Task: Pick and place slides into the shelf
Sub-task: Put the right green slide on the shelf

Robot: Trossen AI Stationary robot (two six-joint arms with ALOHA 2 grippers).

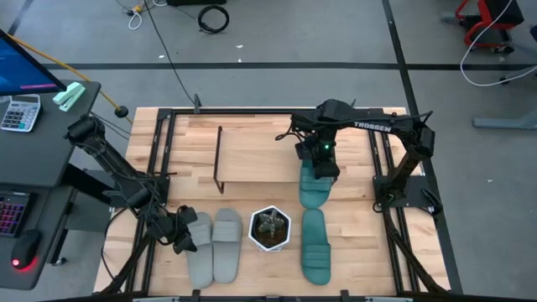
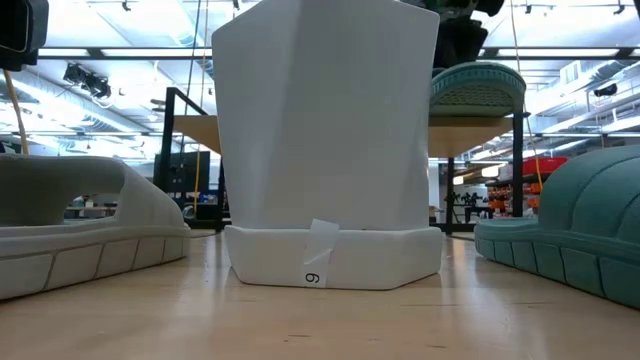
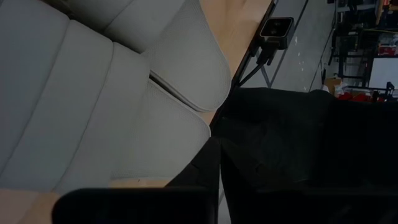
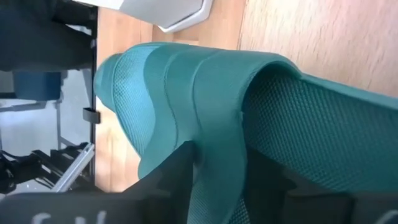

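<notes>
The right gripper (image 1: 320, 168) straddles a teal slide's (image 1: 315, 186) strap at the shelf's (image 1: 252, 159) right end, fingers parting, seemingly releasing it; the left gripper (image 1: 183, 237), pressed together, waits beside the grey slides (image 1: 214, 245) near the table's front edge
</notes>
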